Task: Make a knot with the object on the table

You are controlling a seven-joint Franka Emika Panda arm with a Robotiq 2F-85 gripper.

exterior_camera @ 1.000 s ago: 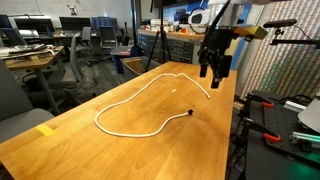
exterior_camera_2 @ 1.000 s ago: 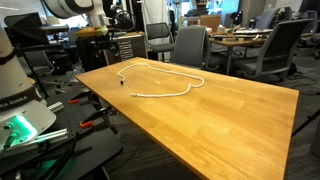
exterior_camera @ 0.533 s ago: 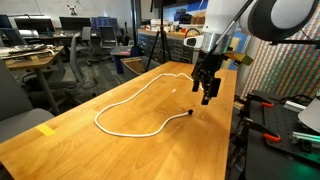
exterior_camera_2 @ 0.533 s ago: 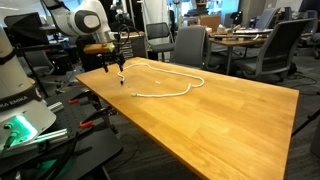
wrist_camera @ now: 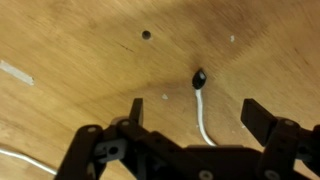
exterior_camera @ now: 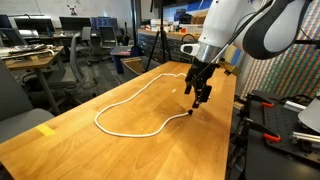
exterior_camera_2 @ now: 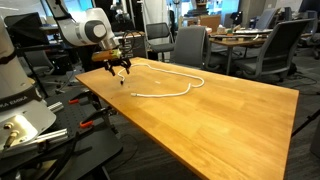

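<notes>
– On the large rectangular light-brown wooden tabletop (exterior_camera: 150, 155), where does the long thin white cord (exterior_camera: 97, 119) lie?

– Flat on the wood, in one wide open loop. In both exterior views the loop's two runs lie well apart (exterior_camera_2: 203, 80). One small dark cord end (exterior_camera: 191, 113) rests near the table edge on the robot's side. A small yellow tape mark (exterior_camera: 45, 129) sits by the table's left edge in exterior view 1, well apart from the cord.

– State the position of the black two-finger gripper (exterior_camera: 197, 95).

– It hangs over the table (exterior_camera_2: 230, 110) with its fingers pointing down, close above the dark cord end. In an exterior view it (exterior_camera_2: 121, 72) stands over the corner of the table nearest the robot base. The fingertips do not touch the wood.

– State the jaw condition.

– Spread wide and holding nothing. In the wrist view the gripper (wrist_camera: 192, 110) shows both fingers (wrist_camera: 135, 108) well apart. The dark end (wrist_camera: 199, 77) lies on the wood (wrist_camera: 80, 50) just ahead of the gap. The cord (wrist_camera: 205, 125) runs back from it between the fingers, touching neither.

– Other features in the wrist view?

– A small round dark hole (wrist_camera: 146, 34) lies beyond the cord end. A short pale mark (wrist_camera: 15, 72) lies at the frame's edge. Another stretch of white cord crosses the lower corner (wrist_camera: 20, 160).
</notes>
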